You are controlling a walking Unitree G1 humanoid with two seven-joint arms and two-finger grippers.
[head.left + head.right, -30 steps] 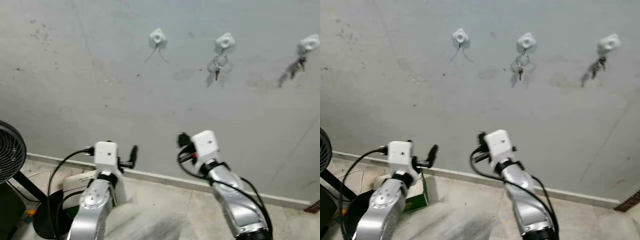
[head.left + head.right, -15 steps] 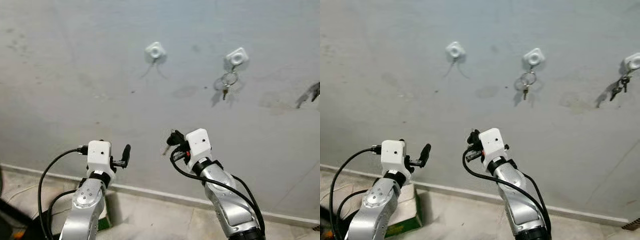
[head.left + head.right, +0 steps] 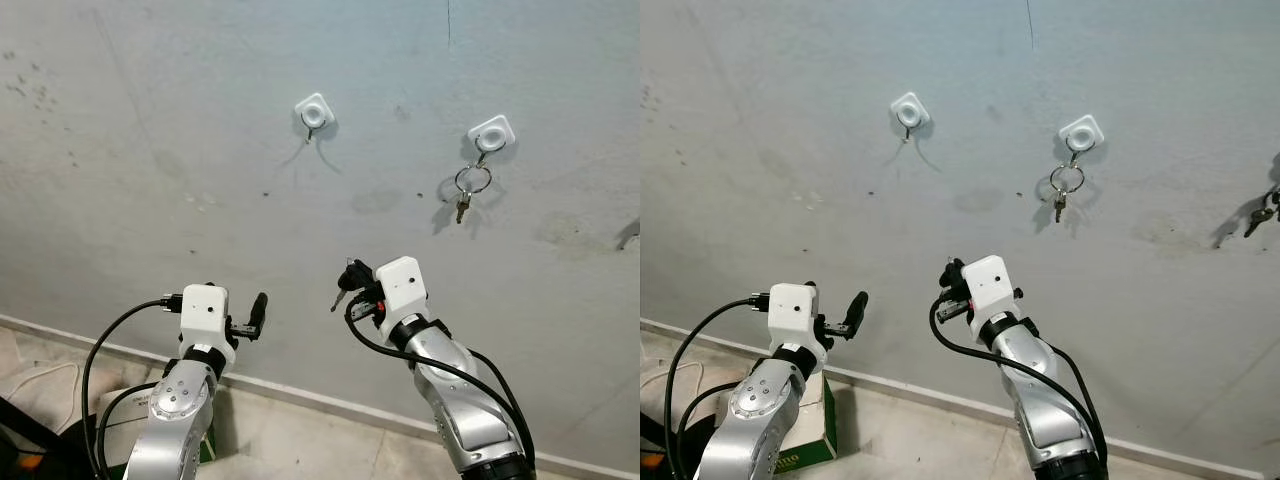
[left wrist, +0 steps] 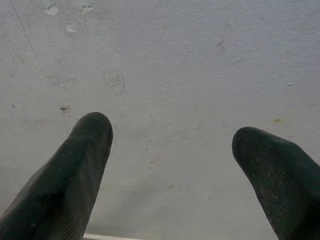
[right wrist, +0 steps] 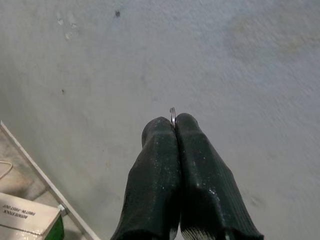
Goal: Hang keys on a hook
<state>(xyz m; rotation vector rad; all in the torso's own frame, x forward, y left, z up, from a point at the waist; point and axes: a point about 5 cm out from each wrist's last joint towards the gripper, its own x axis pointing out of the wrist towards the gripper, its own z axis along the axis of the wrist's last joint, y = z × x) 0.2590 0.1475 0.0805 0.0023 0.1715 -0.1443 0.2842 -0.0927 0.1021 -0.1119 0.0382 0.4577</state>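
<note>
On the grey wall, a white hook [image 3: 314,110] stands empty. To its right, another white hook [image 3: 492,133] carries a key ring with a key [image 3: 470,187]. My right gripper [image 3: 349,274] is raised before the wall, below and a little right of the empty hook, shut on a set of keys; one key [image 3: 338,298] dangles under the fingers. In the right wrist view a sliver of metal ring [image 5: 172,115] pokes out between the closed fingertips [image 5: 159,131]. My left gripper [image 3: 258,304] is held lower left, open and holding nothing, with its fingers [image 4: 90,135] apart.
More keys [image 3: 1265,210] hang at the far right edge of the wall. A white skirting board [image 3: 300,397] runs along the floor. A green and white box [image 3: 805,452] and black cables [image 3: 95,365] lie by my left arm.
The whole picture has shifted, so the camera moved: the hooks sit larger and lower, and the fan has left the view. Both arms keep much the same pose.
</note>
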